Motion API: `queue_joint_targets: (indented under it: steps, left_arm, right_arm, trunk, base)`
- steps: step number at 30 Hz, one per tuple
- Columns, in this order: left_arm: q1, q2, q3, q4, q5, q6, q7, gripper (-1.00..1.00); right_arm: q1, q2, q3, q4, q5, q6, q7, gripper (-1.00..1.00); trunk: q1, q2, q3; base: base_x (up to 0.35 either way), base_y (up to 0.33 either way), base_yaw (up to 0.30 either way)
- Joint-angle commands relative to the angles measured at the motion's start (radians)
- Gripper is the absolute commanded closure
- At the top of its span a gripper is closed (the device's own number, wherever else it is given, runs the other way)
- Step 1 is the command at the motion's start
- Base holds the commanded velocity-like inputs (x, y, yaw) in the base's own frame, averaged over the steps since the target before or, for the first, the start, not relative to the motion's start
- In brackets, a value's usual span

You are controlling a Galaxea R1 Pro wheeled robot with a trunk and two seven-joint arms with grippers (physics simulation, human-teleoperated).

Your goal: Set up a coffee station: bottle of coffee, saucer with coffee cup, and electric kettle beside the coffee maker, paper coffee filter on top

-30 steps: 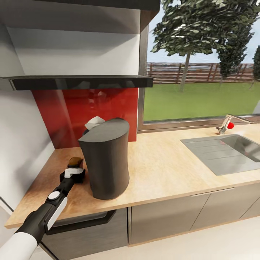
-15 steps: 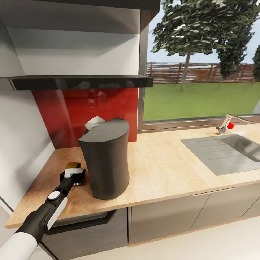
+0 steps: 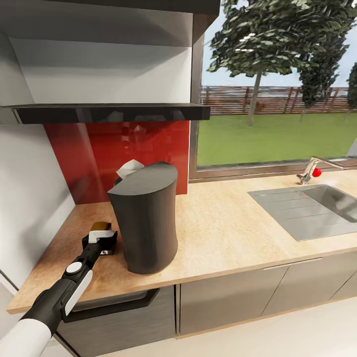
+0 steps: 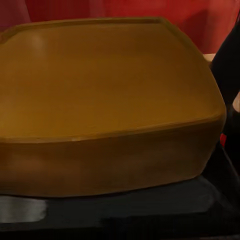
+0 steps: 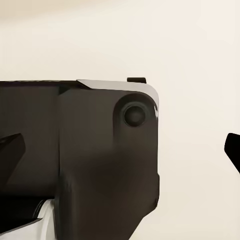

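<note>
My left gripper [image 3: 100, 240] is shut on the bottle of coffee [image 3: 101, 227], a dark jar with a brown lid [image 4: 105, 90], low over the wooden countertop [image 3: 223, 233] at its left end. The jar is close beside a tall dark grey appliance [image 3: 146, 223]; I cannot tell whether that is the kettle or the coffee maker. A white paper filter [image 3: 129, 169] pokes up behind the appliance's top, on something dark that is mostly hidden. In the right wrist view my right gripper [image 5: 122, 150] looks open, with fingertips [image 5: 232, 150] far apart in front of a dark robot part.
A steel sink [image 3: 307, 208] with a faucet [image 3: 312, 171] is set in the counter at the right. A black shelf hangs over the red backsplash [image 3: 124, 148]. A white wall [image 3: 25, 198] borders the counter on the left.
The left gripper has lowered the bottle of coffee a little toward the counter, beside the dark appliance. It has hardly moved in the last half second.
</note>
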Motion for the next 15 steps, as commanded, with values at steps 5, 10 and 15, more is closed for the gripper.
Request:
queue_joint_targets:
  steps: [5, 10, 15]
  left_arm:
    - [-0.001, 0.002, -0.007, -0.001, 0.01, -0.004, 0.009, -1.0]
    - [-0.001, 0.002, -0.008, -0.001, 0.01, -0.004, 0.01, -1.0]
    - [-0.001, 0.002, -0.007, -0.001, 0.01, -0.004, 0.01, -1.0]
  right_arm:
    - [-0.001, 0.0, 0.0, 0.0, 0.0, -0.003, -0.001, -1.0]
    - [-0.001, 0.0, -0.001, 0.001, 0.0, -0.003, -0.001, -1.0]
    - [-0.001, 0.0, 0.0, 0.001, 0.0, -0.003, -0.001, -1.0]
  trunk:
    - [0.001, -0.002, -0.002]
    - [0.001, -0.002, -0.002]
    - [0.001, -0.002, -0.002]
  base:
    - [0.0, 0.0, 0.0]
    - [-0.141, 0.0, 0.0]
    - [-0.261, 0.0, 0.0]
